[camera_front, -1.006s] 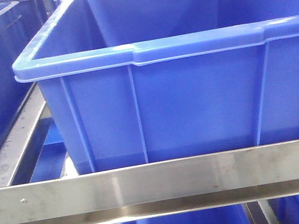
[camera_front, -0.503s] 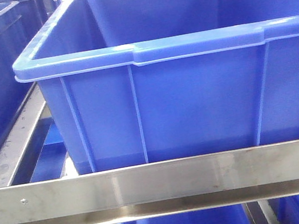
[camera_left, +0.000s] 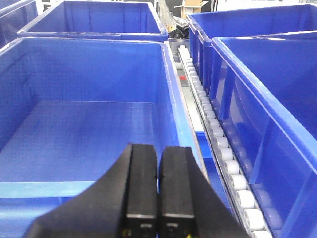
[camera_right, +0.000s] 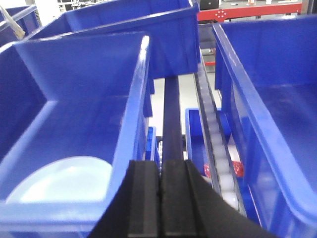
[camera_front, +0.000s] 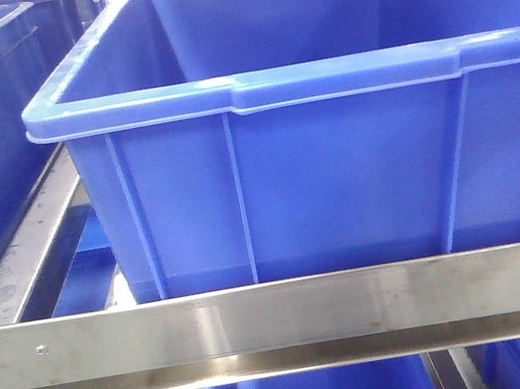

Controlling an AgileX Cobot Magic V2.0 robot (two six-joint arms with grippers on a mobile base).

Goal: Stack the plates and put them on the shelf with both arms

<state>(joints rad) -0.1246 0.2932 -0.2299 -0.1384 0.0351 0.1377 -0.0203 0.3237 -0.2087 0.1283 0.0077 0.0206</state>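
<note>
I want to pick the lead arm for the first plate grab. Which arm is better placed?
Probably the right. The right gripper, shut and empty, hangs by the blue crate holding a plate. The left gripper, also shut, shows no plate.

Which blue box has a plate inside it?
The blue box on the left in the right wrist view: a pale round plate lies on its floor. The box on the right shows only a bare blue floor.
</note>
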